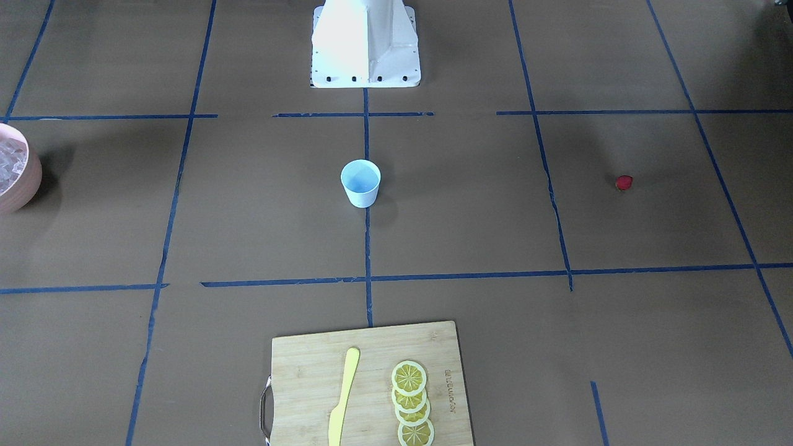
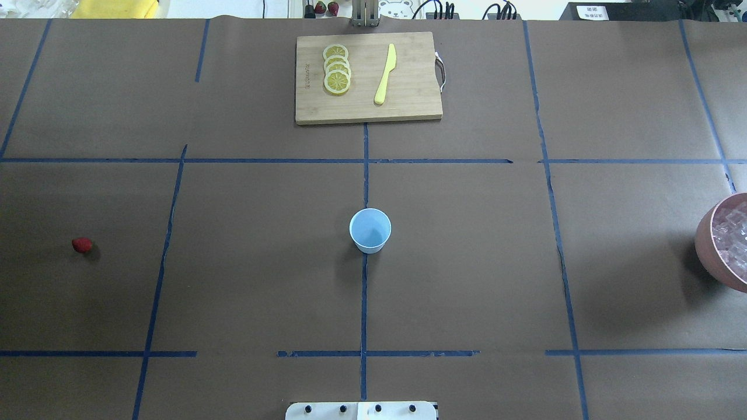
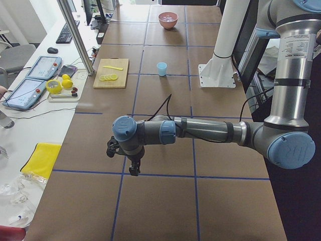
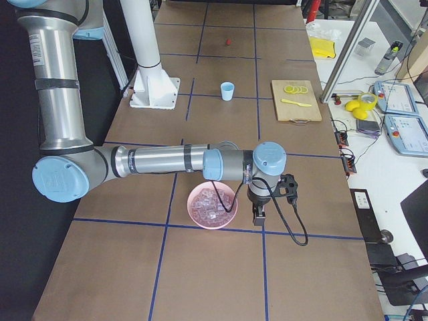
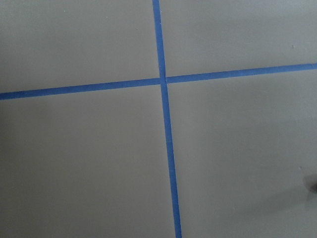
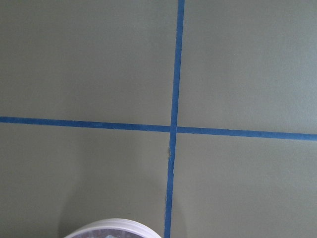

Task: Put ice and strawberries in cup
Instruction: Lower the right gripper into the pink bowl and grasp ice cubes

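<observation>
strawberry [image 2: 81, 245], tiny, red, green-topped, lies well left of pale blue plastic cup [image 2: 370, 230]; likely soft, so pinch lightly across its middle. clear ice cubes [image 2: 734, 236], probably slippery, fill pink round bowl [image 2: 709, 256]. left gripper [image 3: 133, 168], right gripper [image 4: 259, 215]: opening not discernible

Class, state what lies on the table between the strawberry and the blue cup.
Nothing but brown table paper, crossed by one blue tape line; the overhead view shows the stretch from strawberry to cup bare.
</observation>
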Motion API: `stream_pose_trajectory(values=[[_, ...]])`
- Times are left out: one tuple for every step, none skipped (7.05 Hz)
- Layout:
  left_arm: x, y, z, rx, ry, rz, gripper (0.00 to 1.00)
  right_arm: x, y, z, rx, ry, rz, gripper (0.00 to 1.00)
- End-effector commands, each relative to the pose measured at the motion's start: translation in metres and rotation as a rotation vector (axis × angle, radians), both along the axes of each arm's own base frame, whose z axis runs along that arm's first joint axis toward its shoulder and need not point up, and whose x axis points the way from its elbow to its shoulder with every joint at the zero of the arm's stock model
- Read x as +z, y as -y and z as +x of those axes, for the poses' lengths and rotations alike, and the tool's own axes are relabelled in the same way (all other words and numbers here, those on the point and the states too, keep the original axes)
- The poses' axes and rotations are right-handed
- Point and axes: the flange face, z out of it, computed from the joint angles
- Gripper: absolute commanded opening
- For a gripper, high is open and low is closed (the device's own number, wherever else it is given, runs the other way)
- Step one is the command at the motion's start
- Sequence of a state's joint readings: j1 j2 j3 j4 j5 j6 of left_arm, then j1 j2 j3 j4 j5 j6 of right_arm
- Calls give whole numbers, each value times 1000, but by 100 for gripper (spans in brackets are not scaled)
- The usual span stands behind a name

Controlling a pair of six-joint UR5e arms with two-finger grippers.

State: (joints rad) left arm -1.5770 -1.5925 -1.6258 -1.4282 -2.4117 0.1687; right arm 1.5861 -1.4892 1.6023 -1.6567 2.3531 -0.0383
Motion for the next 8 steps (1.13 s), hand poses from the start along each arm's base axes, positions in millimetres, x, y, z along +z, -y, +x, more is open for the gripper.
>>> stream_pose_trajectory(values=[[-7, 4, 1, 2, 0, 14, 100, 0, 0, 0, 1, 3, -2, 100], [-8, 5, 6, 13, 6, 16, 100, 0, -3, 0, 1, 3, -2, 100], [-6, 3, 13, 25, 14, 10, 100, 1, -4, 0, 1, 5, -4, 100], [-1, 3, 26, 51, 16, -2, 100, 2, -3, -4, -7, 3, -1, 100], [-1, 5, 37, 72, 15, -5, 100, 2, -3, -5, -9, 3, 2, 100], [-3, 7, 37, 70, 15, -2, 100, 2, -2, -14, -26, 2, 2, 100], [-5, 4, 37, 73, 13, 8, 100, 0, -2, -15, -30, 2, 7, 100], [0, -3, 37, 68, -5, -4, 100, -5, -2, -22, -42, 3, 17, 100]])
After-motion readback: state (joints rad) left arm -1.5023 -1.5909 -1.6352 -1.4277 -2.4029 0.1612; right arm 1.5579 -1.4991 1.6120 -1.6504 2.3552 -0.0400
